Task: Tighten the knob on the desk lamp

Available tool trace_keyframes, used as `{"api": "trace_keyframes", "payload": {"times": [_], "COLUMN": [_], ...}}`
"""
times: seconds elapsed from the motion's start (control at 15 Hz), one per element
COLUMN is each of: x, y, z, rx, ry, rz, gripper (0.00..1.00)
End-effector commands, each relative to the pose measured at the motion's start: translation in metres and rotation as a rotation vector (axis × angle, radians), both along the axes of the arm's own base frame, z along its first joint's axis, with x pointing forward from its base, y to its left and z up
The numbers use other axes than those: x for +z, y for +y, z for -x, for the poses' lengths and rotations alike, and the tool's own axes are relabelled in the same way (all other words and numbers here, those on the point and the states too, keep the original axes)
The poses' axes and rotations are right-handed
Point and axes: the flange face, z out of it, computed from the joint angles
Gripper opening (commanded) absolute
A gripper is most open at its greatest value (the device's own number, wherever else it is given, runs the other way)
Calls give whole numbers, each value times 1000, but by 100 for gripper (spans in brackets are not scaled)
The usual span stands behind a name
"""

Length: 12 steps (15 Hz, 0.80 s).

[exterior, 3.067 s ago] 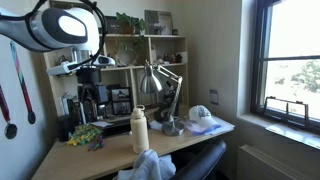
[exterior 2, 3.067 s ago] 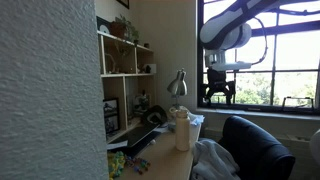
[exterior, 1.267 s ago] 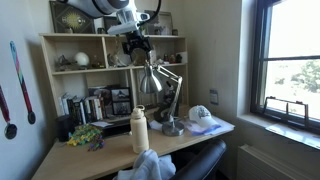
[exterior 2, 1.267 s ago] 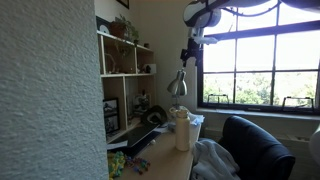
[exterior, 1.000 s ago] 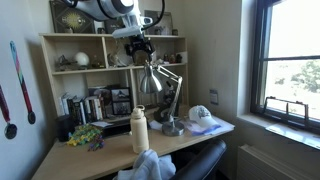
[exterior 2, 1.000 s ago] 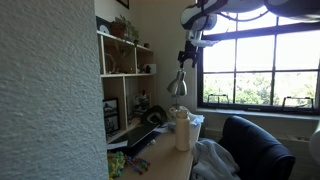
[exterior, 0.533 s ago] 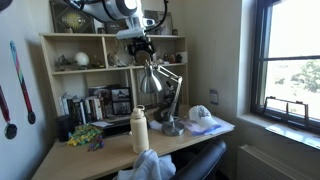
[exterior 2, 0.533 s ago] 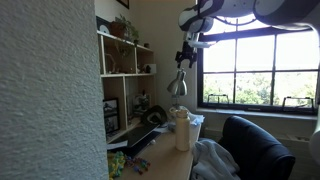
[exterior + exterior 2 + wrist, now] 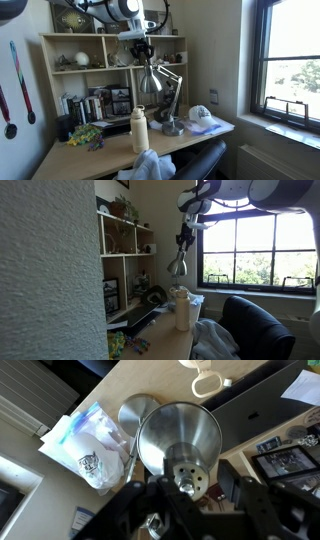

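The silver desk lamp stands on the desk, in front of the shelves in both exterior views, its cone shade pointing down. From the wrist view I look straight down on the shade, with the small metal knob on its cap and the round base below. My gripper hangs right over the lamp head. Its jaws straddle the knob. The left finger is close beside the knob and a gap shows before the right finger.
A white bottle stands near the desk's front and a white cap lies beside the lamp base. A clear plastic bag and a dark laptop lie below. Shelves back the desk and a chair stands in front.
The arm swung in from the side to above the lamp, and over the last second the gripper sank a little onto the top of the shade.
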Motion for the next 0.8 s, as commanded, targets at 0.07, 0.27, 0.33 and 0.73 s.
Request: {"api": "trace_keyframes", "payload": {"times": [0.07,0.27,0.33,0.73], "x": [6,11,13,16], "y": [-2,-3,-4,-3], "z": [-1,0,-1,-1], "rx": [9,7,7,13], "ry": [12,1,-5,-11], "rz": [-18,-16,-15,-9], "gripper": [13,2,1,49]}}
